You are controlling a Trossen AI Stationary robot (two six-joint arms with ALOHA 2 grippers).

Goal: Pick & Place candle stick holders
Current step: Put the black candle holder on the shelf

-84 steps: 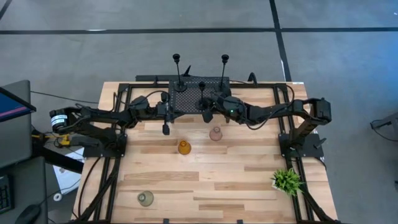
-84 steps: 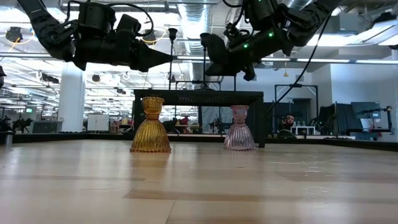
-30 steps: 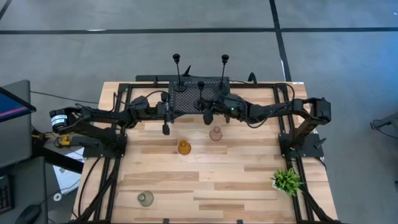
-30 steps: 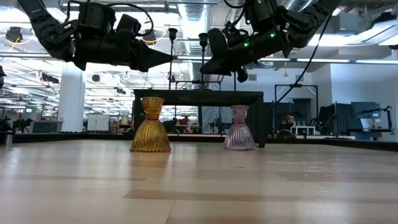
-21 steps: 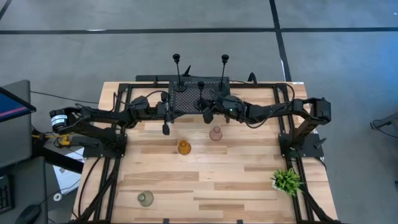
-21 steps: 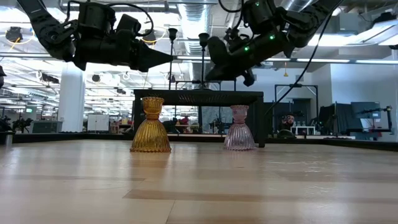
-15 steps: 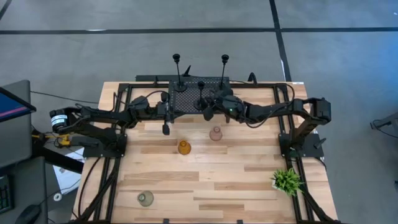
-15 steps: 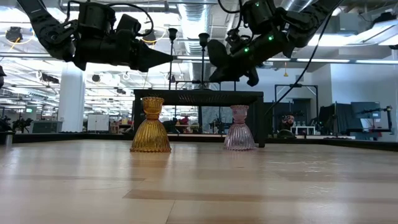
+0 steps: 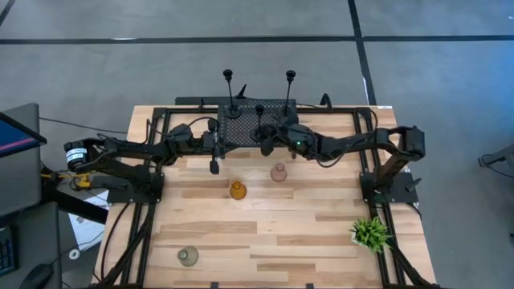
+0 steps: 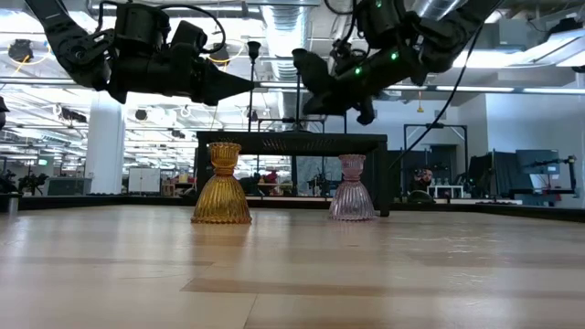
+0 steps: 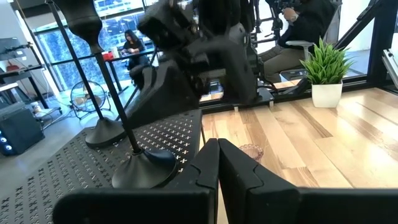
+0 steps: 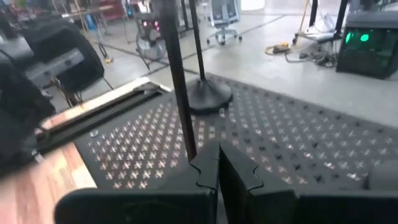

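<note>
Three slim black holders stand by their round bases on the black perforated rack (image 9: 241,128) at the far middle: one far left (image 9: 230,90), one far right (image 9: 290,87), one nearer (image 9: 259,119). My right gripper (image 9: 267,148) is shut over the rack's near edge, right beside the nearer holder's stem (image 12: 180,93). My left gripper (image 9: 214,166) is shut and empty above the table, near the rack's left corner. The amber (image 9: 237,190), pink (image 9: 279,172) and grey-green (image 9: 188,256) squat holders stand on the table. My right gripper's shut fingers (image 12: 205,165) stand close against the lower stem (image 12: 189,146) of the nearer slim holder, coming level from the table's right. I cannot tell whether they touch it. The holder stands upright on the rack.
A small green potted plant (image 9: 370,233) stands at the table's near right. The arms' frames run along both table sides. The wooden table (image 9: 305,241) shows bare boards between the squat holders and the near edge.
My right gripper has stayed about where it was, close to the nearer slim holder's stem. The holders have stayed where they were.
</note>
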